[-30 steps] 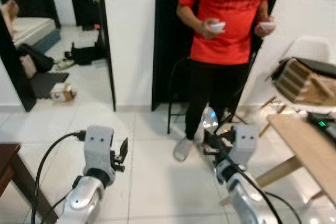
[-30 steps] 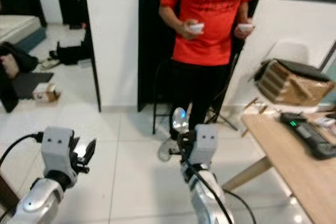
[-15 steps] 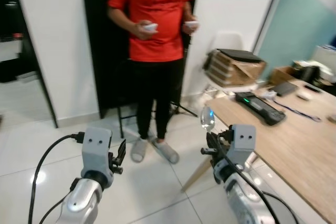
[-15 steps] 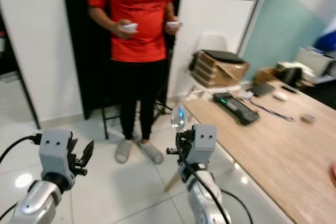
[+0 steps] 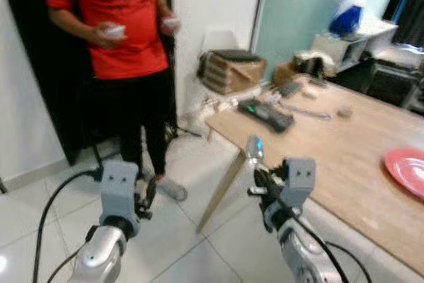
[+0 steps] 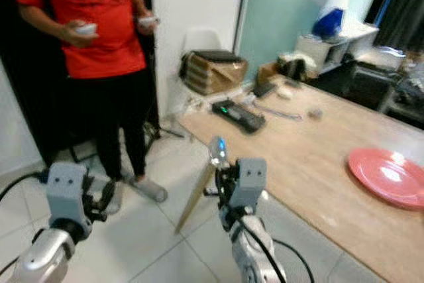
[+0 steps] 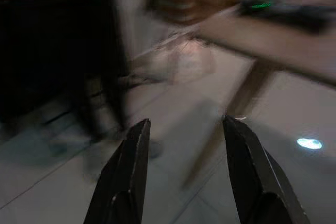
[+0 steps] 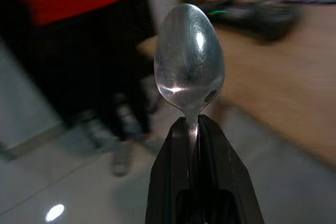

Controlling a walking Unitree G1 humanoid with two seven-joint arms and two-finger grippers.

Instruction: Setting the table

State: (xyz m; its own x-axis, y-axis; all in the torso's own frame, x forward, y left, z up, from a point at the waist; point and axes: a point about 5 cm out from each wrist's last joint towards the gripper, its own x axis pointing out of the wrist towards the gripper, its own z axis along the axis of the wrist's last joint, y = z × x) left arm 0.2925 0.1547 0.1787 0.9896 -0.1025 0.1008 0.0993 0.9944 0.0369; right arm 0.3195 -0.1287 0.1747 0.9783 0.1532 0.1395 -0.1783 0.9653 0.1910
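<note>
My right gripper (image 5: 260, 178) is shut on the handle of a silver spoon (image 5: 254, 148) whose bowl sticks up, held just off the near corner of a light wooden table (image 5: 344, 147). In the right wrist view the spoon (image 8: 189, 64) stands straight up from the pinched fingers (image 8: 173, 182). A pink plate (image 6: 391, 175) lies on the table at the far right. My left gripper (image 5: 150, 195) is raised over the floor on the left, open with nothing in it; its fingers (image 7: 131, 177) show a wide gap.
A person in a red shirt (image 5: 116, 24) stands close ahead on the left, holding two white controllers. On the table's far end lie a black device (image 5: 265, 114), a cable and small items. A white chair with a cardboard box (image 5: 232, 71) stands by the wall.
The whole view has swung to the right: the person has slid to the left and more of the table, with the pink plate, has come into sight. The spoon stays in my right gripper.
</note>
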